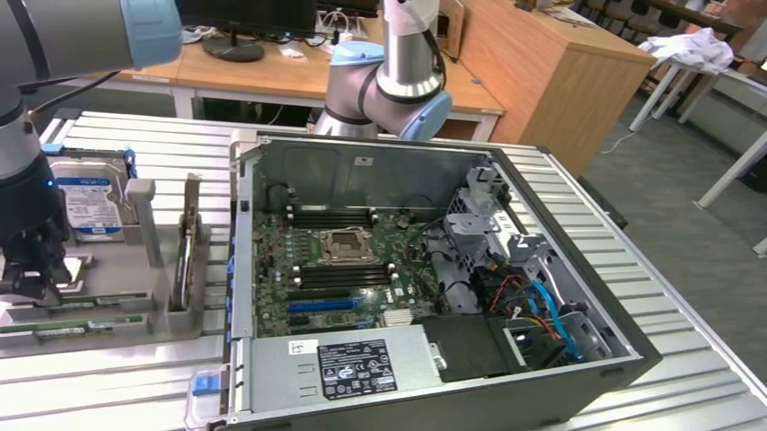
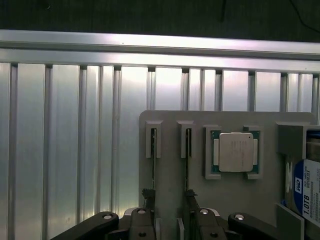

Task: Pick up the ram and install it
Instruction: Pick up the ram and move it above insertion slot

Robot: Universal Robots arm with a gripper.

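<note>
Ram (image 2: pixel 153 165) upright in holder (image 2: pixel 230 197), below open pincer (image 2: pixel 169 195)

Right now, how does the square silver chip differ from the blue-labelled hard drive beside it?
The chip lies flat in a square recess; the hard drive stands on edge. The chip is small, square and plain silver on top; the hard drive is bigger, oblong and carries a blue and white label. Both sit in the same gray holder.

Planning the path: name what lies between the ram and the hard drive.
The CPU lies there, seen in the wrist view.
</note>
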